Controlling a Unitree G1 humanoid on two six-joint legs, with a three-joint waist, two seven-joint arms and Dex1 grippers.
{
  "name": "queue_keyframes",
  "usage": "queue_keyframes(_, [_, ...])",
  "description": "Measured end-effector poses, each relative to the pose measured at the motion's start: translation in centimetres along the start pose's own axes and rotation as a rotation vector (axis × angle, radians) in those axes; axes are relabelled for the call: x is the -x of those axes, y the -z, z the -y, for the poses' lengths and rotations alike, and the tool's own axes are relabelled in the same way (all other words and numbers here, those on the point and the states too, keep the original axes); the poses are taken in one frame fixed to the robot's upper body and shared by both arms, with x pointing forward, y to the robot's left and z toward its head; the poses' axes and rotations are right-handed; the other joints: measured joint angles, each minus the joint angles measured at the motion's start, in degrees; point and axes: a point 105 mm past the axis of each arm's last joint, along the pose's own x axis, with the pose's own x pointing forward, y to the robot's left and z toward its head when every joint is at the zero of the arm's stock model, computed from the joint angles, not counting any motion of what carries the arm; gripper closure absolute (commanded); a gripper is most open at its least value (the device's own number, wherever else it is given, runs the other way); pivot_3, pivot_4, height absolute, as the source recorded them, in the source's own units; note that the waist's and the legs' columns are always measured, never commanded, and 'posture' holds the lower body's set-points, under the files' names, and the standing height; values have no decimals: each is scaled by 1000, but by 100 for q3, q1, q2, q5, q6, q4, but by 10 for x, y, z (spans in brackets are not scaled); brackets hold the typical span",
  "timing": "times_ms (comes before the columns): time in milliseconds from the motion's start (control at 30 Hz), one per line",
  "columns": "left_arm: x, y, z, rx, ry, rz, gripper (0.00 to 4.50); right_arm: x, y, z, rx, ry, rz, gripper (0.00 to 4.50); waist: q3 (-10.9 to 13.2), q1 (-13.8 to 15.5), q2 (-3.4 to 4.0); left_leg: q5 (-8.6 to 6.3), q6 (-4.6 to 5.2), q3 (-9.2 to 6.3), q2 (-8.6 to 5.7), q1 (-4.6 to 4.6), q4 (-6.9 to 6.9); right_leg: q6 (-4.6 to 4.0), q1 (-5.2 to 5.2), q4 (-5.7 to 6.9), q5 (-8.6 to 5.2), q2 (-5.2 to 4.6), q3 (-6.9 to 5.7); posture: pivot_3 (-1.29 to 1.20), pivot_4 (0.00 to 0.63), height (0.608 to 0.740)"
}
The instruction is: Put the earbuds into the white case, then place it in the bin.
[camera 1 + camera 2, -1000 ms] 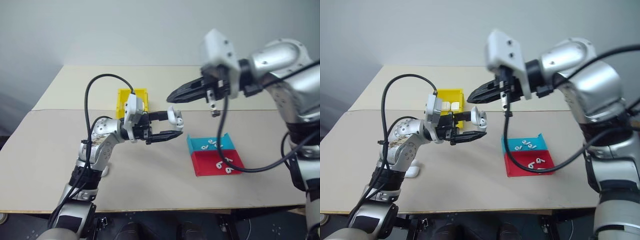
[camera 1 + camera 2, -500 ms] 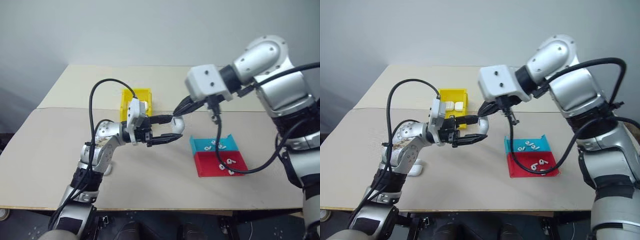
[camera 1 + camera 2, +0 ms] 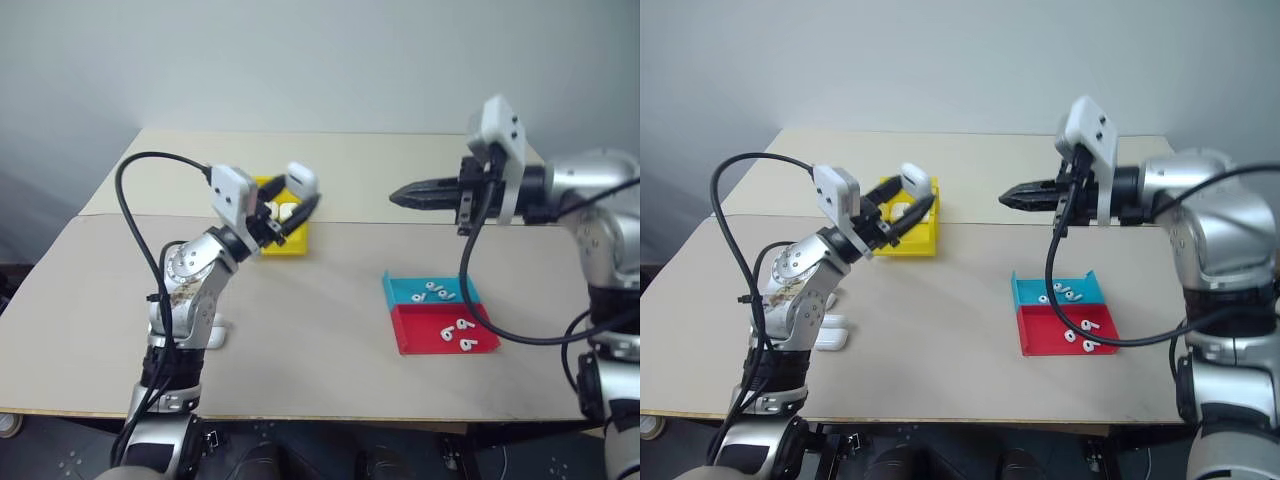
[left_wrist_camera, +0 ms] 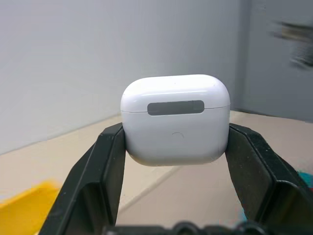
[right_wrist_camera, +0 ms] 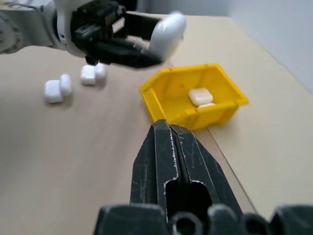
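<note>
Two hands: your left hand (image 3: 296,200) clamps the white case (image 3: 301,181) just above the bin (image 3: 285,245); your right hand (image 3: 397,193) is pinched closed, empty.

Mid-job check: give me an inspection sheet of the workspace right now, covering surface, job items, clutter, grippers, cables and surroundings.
Surface: beige table, two boards meeting at a seam.
Job's things: white case, lid closed, held above the yellow bin; two cases already lie in the bin. Loose earbuds lie in the teal tray and red tray.
Clutter: spare white cases on the table near the left arm.
Grippers: left gripper clamped on the case's sides; right gripper shut, empty, in the air above the table.
Cables: a black cable loops over the left arm; another hangs from the right wrist over the trays.
Surroundings: plain grey wall.
</note>
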Motion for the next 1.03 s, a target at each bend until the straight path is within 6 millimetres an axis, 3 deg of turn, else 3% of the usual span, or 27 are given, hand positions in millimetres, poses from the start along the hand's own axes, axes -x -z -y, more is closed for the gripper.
queue_keyframes(67, [-8,9,-17,-13,-128,-48,1724,-7,6,-4,-29,58,9,4486,0,-7,0,1,-2,-2,1,0,-3,0,-3,2,0,3,-2,0,150,740])
queue_keyframes(233, [-23,54,-44,-62,-325,-235,1724,-15,7,-10,-28,151,26,4486,0,-27,0,1,-2,0,-2,-3,-5,1,-2,-8,0,3,-3,0,150,740])
queue_keyframes(367, [-33,77,-50,-109,-389,-326,327,-19,5,-14,-35,165,45,4500,0,-32,-1,1,-2,-2,-4,-18,-4,2,-9,-12,0,2,-8,0,150,740])
queue_keyframes(400, [-34,79,-51,-115,-390,-329,58,-20,4,-16,-32,164,46,4500,0,-41,-1,1,-2,-2,-4,-21,-4,3,-11,-12,0,2,-8,0,150,740])
queue_keyframes(500, [-37,75,-48,-118,-374,-289,22,-19,5,-17,-35,166,49,4500,0,-57,-1,2,-3,-2,-3,-24,-3,3,-13,-12,1,2,-10,0,150,740])
queue_keyframes(633, [-33,52,-42,-110,-309,-177,22,-18,14,-20,-59,176,40,4500,0,-85,0,2,-4,-2,-1,-20,-4,3,-12,-9,0,2,-9,0,150,740])
queue_keyframes(800, [19,30,-44,-127,-169,-183,22,-14,45,-29,-79,210,43,4500,0,-158,0,9,-15,0,3,-13,-7,3,-12,-4,0,3,-2,0,150,740])
queue_keyframes(900, [73,19,-28,-112,-26,-255,22,-8,68,-35,-75,245,23,4500,1,-204,0,18,-31,0,3,-11,-9,5,-12,-8,-1,0,4,0,150,740])
queue_keyframes(1033, [123,-5,0,-101,141,-324,22,7,85,-42,-62,256,-9,4500,0,-157,1,1,-4,-5,3,8,-13,6,1,-4,-3,1,4,0,150,740])
